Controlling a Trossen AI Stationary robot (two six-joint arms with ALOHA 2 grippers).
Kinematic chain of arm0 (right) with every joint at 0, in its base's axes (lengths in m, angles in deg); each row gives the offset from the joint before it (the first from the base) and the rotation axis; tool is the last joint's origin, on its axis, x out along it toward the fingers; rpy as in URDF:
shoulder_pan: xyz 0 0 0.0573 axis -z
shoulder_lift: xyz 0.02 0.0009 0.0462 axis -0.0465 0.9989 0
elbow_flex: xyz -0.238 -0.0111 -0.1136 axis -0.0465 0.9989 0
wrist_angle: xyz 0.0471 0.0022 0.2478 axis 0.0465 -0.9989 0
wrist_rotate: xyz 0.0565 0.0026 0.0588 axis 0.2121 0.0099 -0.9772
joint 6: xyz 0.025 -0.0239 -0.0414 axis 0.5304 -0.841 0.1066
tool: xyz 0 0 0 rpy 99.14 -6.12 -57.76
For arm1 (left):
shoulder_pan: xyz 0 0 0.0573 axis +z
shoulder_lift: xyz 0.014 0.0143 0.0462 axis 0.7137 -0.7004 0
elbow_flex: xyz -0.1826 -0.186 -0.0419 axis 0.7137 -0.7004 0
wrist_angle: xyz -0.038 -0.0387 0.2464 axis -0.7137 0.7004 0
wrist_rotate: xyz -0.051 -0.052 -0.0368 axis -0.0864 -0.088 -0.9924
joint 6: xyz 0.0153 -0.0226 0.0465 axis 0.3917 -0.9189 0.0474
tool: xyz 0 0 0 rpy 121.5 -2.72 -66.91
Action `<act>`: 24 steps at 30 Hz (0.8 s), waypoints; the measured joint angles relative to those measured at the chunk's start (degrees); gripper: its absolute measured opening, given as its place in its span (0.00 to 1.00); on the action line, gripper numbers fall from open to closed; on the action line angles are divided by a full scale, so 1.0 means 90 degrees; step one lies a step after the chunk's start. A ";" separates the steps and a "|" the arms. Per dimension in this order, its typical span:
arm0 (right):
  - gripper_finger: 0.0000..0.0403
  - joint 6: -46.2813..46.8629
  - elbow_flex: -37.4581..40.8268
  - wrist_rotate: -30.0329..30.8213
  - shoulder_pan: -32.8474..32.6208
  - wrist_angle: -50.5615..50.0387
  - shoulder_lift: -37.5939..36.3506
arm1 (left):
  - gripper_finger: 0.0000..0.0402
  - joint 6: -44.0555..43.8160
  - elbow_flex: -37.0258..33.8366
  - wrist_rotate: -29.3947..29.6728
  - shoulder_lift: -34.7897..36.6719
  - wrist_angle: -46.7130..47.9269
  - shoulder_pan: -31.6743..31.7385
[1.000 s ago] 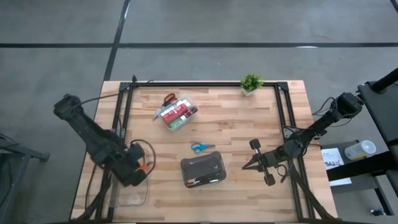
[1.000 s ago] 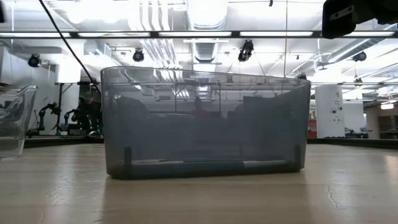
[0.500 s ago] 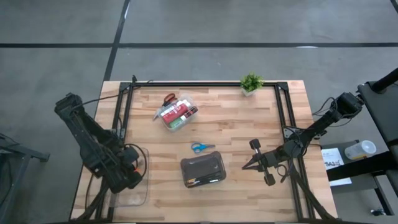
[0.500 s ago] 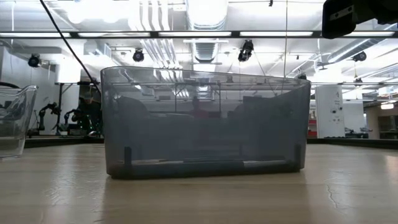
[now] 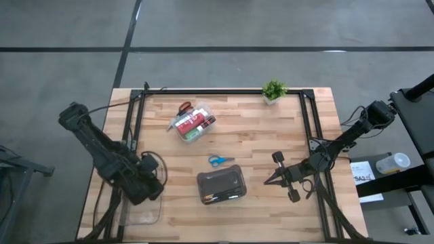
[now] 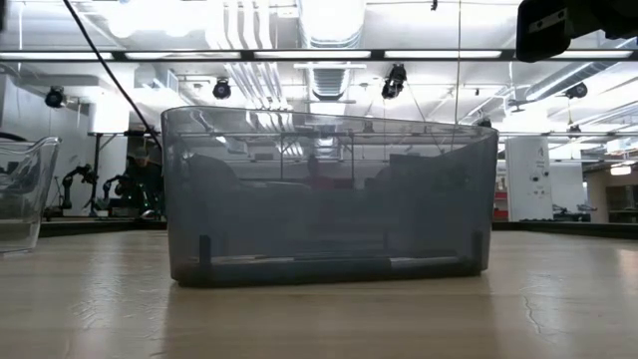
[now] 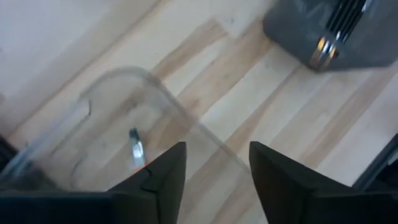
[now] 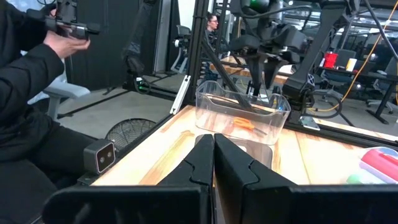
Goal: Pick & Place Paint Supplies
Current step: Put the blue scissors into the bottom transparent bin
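The left pincer hangs over the clear plastic box at the lower left of the high view; in the left wrist view its two dark fingers stand spread apart with nothing between them. Below them in that box lie the orange-handled scissors, also seen through the box wall in the right wrist view.

The right pincer is held well above the wooden surface at the lower right of the high view, fingers pressed together and empty.

The blue-handled scissors lie on the surface near the centre of the high view, just above the dark grey case, which holds thin brushes along its lower edge. That case fills the middle of the low view. A second clear box in the upper centre of the high view holds the paint tubes, and the red-handled scissors lie touching its upper left corner. A small potted plant stands at the top edge of the surface. A person in a dark sleeve sits at the left of the right wrist view
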 joint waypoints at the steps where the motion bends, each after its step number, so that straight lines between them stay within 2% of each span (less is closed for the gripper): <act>1: 0.02 0.0000 0.0000 0.0002 0.0000 0.0001 0.0002 | 0.47 0.0196 -0.0002 0.0013 0.0000 -0.0040 0.0146; 5: 0.02 0.0000 0.0000 0.0002 0.0000 0.0000 0.0002 | 0.51 0.1183 0.0000 0.0041 0.0000 -0.0215 0.0855; 13: 0.02 -0.0001 0.0000 0.0002 0.0005 0.0002 0.0001 | 0.52 0.3328 -0.0010 0.0632 -0.0008 -0.1057 0.2627; 15: 0.02 -0.0002 0.0000 0.0002 0.0005 0.0000 0.0002 | 0.52 0.4123 -0.0045 0.0643 -0.0079 -0.1376 0.3128; 18: 0.02 0.0000 0.0000 0.0002 0.0005 0.0002 0.0001 | 0.52 0.5159 -0.0097 0.0245 -0.0298 -0.2033 0.3792; 24: 0.02 0.0000 0.0000 0.0002 0.0005 0.0000 0.0002 | 0.52 0.6139 -0.0097 -0.0519 -0.1143 -0.2979 0.4637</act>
